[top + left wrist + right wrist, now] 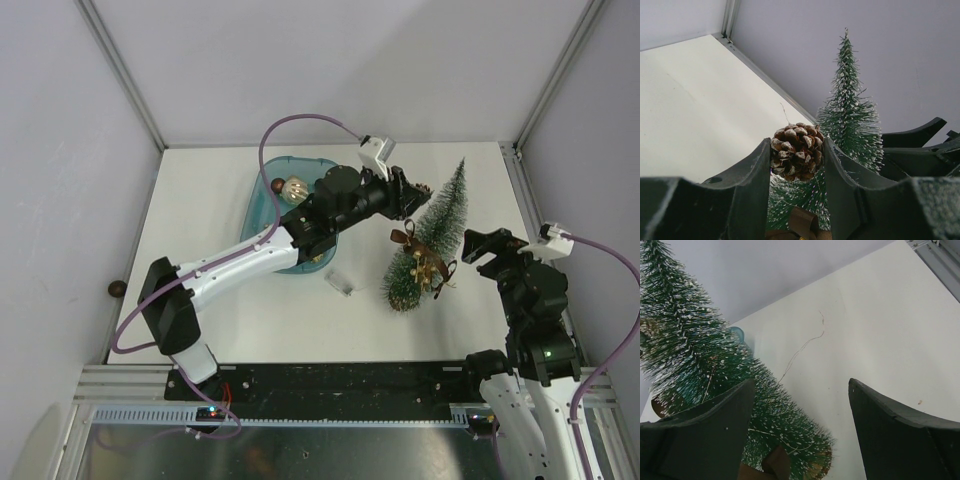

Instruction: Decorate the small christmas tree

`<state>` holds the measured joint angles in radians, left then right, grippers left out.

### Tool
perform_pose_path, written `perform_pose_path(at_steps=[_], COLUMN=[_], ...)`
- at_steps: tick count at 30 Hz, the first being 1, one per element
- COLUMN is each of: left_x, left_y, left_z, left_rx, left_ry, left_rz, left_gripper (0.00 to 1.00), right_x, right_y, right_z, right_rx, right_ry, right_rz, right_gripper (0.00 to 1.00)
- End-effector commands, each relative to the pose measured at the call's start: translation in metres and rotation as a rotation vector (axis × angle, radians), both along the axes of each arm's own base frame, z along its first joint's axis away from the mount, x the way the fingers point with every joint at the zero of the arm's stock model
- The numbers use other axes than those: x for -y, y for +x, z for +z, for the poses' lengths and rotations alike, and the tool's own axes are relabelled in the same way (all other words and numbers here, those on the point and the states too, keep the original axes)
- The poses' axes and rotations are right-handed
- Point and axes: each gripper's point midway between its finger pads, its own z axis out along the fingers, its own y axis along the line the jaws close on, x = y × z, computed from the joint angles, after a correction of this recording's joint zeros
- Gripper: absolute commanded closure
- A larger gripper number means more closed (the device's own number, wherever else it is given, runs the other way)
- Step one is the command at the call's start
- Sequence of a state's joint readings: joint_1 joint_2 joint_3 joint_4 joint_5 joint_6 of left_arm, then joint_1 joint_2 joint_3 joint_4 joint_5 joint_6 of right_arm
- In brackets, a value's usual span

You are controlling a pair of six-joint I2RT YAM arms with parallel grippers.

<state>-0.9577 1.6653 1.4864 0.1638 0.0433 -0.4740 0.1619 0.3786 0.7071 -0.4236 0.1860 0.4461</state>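
The small christmas tree [432, 240] stands on the white table, with a brown bow and gold ornaments [428, 266] on its lower part. It also shows in the left wrist view [849, 115] and in the right wrist view [705, 375]. My left gripper [415, 195] is shut on a frosted brown pinecone [797, 151] and holds it just left of the tree's middle. My right gripper [482, 247] is open and empty, just right of the tree's lower part.
A teal tray [262, 205] at the back centre holds a clear bulb ornament [292, 189] and a small dark red ball [275, 184]. A small clear piece [340, 283] lies in front of the tray. A thin wire [802, 346] lies on the table.
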Motion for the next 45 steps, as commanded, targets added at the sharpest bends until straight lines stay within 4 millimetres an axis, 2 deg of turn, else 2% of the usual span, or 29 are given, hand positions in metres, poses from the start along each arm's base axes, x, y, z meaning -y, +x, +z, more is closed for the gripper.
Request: perform_pose_path(at_steps=[1,17,28,36,40,45], left_x=[-0.003,0.001,0.004,-0.003,0.000,0.003], left_y=[0.007,-0.002,-0.003,-0.010,-0.014,-0.020], left_z=[0.028,0.032,0.017,0.000,0.004,0.010], left_rx=[0.029,0.030,0.033,0.012,0.018,0.030], left_ry=[-0.087,-0.106,-0.082,-0.055,-0.069,-0.079], left_rz=[0.040,0.022,0.019,0.038,0.018,-0.016], left_gripper=[0.92,0.93,0.93,0.89,0.83,0.65], right_x=[-0.001,-0.008,-0.004,-0.003,-0.003,-0.002], right_y=[0.006,0.034,0.025,0.024,0.024,0.024], right_z=[0.024,0.041,0.041,0.040,0.039,0.039], right_rx=[0.069,0.128,0.130,0.128,0.123,0.123], right_ry=[-0.005,0.027,0.017,0.017,0.018,0.017], right_rz=[0.003,0.014,0.001,-0.004,-0.004,-0.006], right_gripper=[0.20,0.20,0.20,0.20,0.20,0.20])
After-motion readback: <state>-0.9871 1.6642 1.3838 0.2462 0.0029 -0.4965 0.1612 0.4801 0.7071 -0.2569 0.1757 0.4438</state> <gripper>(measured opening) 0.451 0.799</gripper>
